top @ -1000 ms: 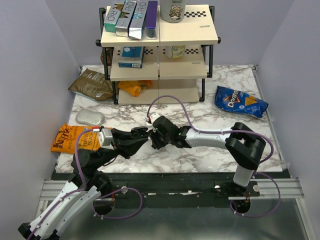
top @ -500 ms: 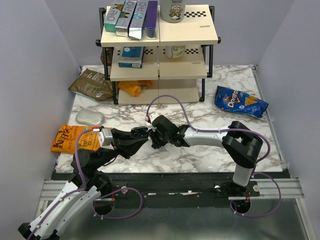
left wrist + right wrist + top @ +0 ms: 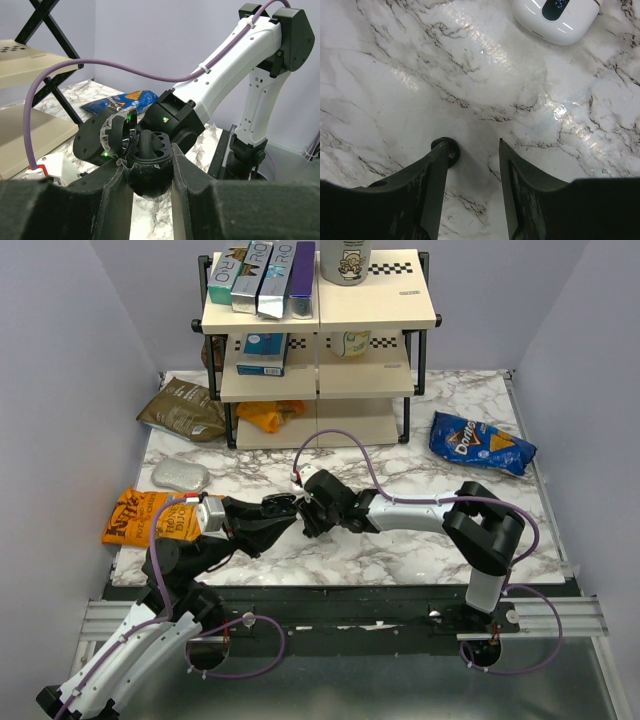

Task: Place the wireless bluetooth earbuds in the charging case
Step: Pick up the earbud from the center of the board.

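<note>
Black charging case [image 3: 150,150] is sitting clamped in the left gripper [image 3: 148,161]; the right gripper [image 3: 474,145] is hovering low over the marble table [image 3: 395,60], jaws apart.

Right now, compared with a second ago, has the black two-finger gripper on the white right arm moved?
No, not noticeably. In the top view the right gripper has stayed in about the same place, no farther from the blue crinkled chip bag and no closer to the left gripper.

Left arm [image 3: 190,540] extended rightward, left fingers [image 3: 112,195] clamping charging case [image 3: 150,160]; right arm [image 3: 420,515] bent leftward, right fingers [image 3: 427,190] parted, aimed downward.
</note>
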Tool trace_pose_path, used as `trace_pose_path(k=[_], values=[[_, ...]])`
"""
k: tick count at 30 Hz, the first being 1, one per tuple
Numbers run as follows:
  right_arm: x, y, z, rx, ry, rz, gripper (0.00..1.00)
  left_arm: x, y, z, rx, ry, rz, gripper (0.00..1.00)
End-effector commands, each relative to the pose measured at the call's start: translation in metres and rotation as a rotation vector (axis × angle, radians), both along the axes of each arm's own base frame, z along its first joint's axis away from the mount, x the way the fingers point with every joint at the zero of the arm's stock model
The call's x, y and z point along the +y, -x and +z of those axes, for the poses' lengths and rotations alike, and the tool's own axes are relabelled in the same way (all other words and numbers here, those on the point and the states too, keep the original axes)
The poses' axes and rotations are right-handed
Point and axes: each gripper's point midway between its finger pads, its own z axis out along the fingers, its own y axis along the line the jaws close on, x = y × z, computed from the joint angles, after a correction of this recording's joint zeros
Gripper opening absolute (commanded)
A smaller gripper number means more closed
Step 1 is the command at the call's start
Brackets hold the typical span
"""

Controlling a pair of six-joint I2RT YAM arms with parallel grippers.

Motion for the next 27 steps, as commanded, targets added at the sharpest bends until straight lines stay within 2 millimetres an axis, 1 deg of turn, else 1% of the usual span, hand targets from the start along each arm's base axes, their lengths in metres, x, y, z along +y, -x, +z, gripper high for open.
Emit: trace_pose_path(k=[1,6,20,27], values=[[0.0,0.007,-0.015,0.045,0.024,0.027,0.54,0.001,0.004,0.009,-0.018,0.026,-0.012,0.0],[0.003,0.014,-0.014,0.067,0.009,0.04,0.54,0.001,0.004,0.009,-0.018,0.026,-0.012,0.0],[0.008,0.032,-0.026,0.101,0.019,0.061,0.53,0.0,0.005,0.009,-0.019,0.026,-0.018,0.0],[0.009,0.035,-0.03,0.111,0.02,0.063,0.47,0.0,0.005,0.009,-0.019,0.029,-0.019,0.0]])
